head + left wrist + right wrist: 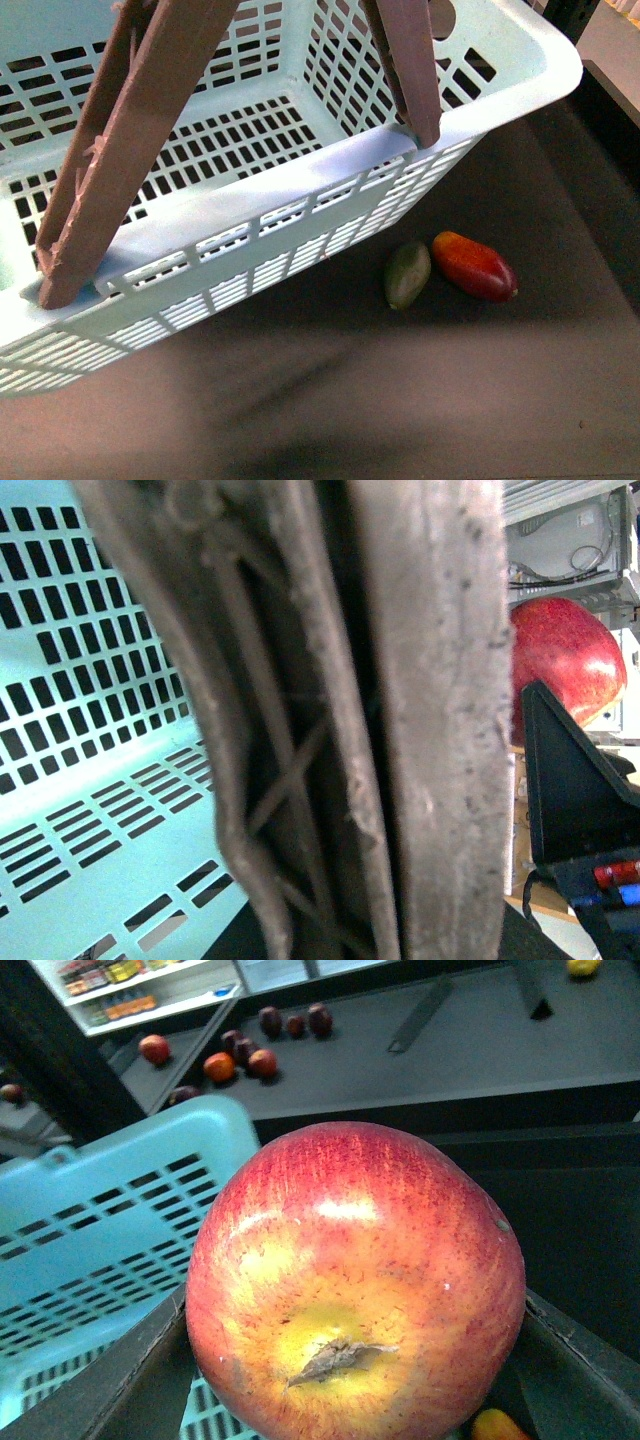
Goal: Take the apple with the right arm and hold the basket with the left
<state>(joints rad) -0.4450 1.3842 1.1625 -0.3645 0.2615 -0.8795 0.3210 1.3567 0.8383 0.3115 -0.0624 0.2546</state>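
The mint-blue slotted basket [300, 180] fills the upper left of the front view, tilted, with its two brown-grey handles [130, 120] swung up together. My left gripper is shut on those handles [400, 730], which fill the left wrist view; one black jaw shows beside them. My right gripper is shut on the red apple [355, 1280], which has a yellow patch round its stem end and fills the right wrist view. The apple also shows in the left wrist view [565, 660], beside the handles. The basket's wall [110, 1230] lies next to and below the apple. Neither gripper shows in the front view.
A small green oval fruit [407, 274] and a red-orange mango [475, 266] lie on the dark table [450, 400] beside the basket. Far off, several red fruits [240, 1055] lie on another dark shelf. The basket's inside shows no fruit.
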